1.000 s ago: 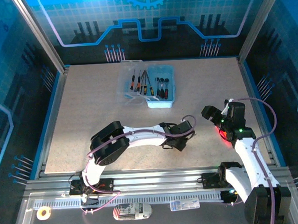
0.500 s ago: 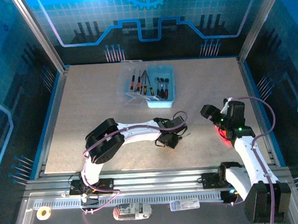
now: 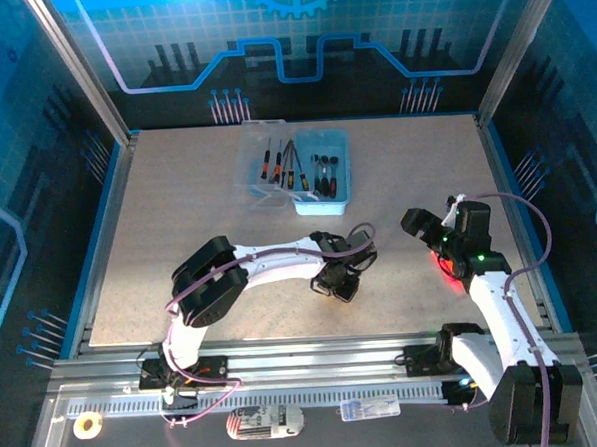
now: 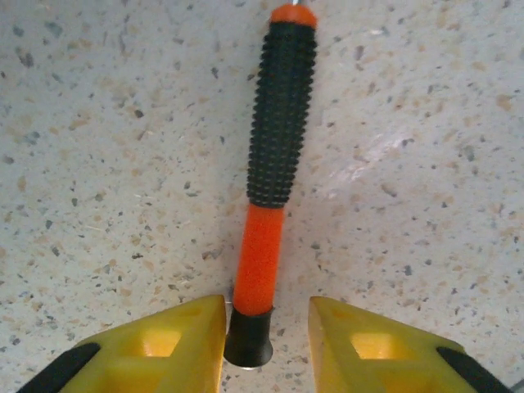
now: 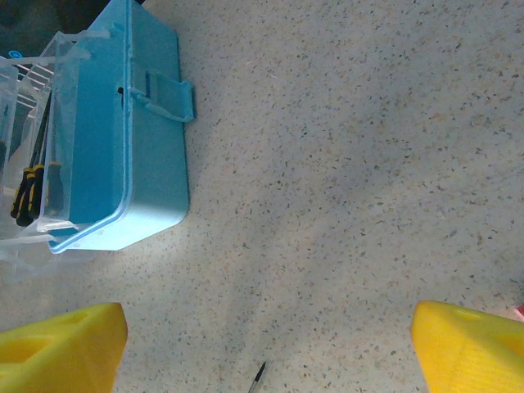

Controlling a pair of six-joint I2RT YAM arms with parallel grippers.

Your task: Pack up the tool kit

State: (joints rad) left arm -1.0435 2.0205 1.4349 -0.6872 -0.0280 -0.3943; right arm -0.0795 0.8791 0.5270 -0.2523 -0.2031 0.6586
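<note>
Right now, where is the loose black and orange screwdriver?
The screwdriver lies flat on the table, butt end between the left gripper's fingers in the left wrist view; from above, mid-table, nearer the arms than the tool box.

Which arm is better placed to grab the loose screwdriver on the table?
Left arm: its jaws straddle the screwdriver at its butt end. The right arm stands aside, jaws open and empty.

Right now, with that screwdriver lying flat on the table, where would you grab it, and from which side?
I'd take the screwdriver across its black knobbly grip, coming straight down from above with the jaws astride it. It lies flat on the table, so only its long sides are free, and the knobbly part looks less slippery than the smooth orange neck.
</note>
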